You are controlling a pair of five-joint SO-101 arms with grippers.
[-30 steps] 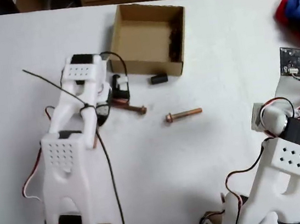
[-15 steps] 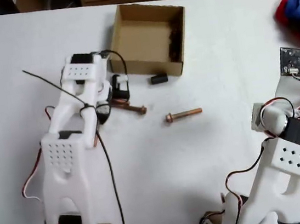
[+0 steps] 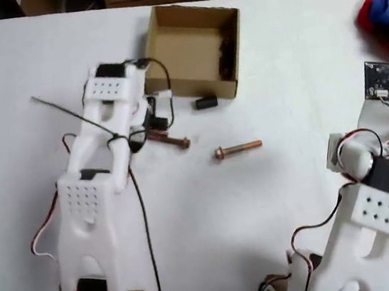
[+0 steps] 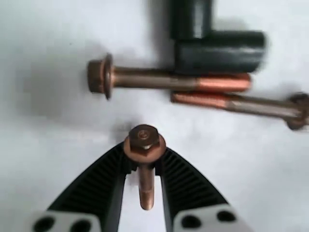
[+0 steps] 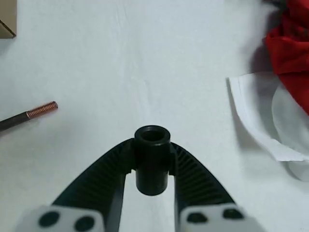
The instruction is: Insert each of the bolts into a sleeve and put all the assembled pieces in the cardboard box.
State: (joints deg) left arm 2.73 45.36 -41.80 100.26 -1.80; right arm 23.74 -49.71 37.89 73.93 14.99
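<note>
My left gripper [image 4: 144,154] is shut on a copper bolt [image 4: 144,139], held just under its hex head and hanging above the table. Beneath it lie two more bolts [image 4: 164,79], [image 4: 236,102] side by side, head ends opposed, next to two black sleeves [image 4: 219,50]. In the high view the left arm [image 3: 112,92] stands beside the cardboard box [image 3: 167,48], which holds dark pieces [image 3: 226,49] along one wall. A loose sleeve [image 3: 206,102] lies just outside the box, with bolts [image 3: 170,140], [image 3: 238,149] nearby. My right gripper [image 5: 152,150] is shut on a black sleeve [image 5: 152,169], bore facing the camera.
A red and blue cloth [image 3: 382,2] lies at the table's far right, with white sheeting [image 5: 260,121] beside it. A black cable [image 3: 143,217] trails over the left arm. A bolt's threaded tip [image 5: 42,109] points toward the right gripper. The table's middle is white, with a loose bolt on it.
The left arm has shifted slightly farther back, toward the box, with the bolt in its gripper. The right arm has sunk a little toward the near edge.
</note>
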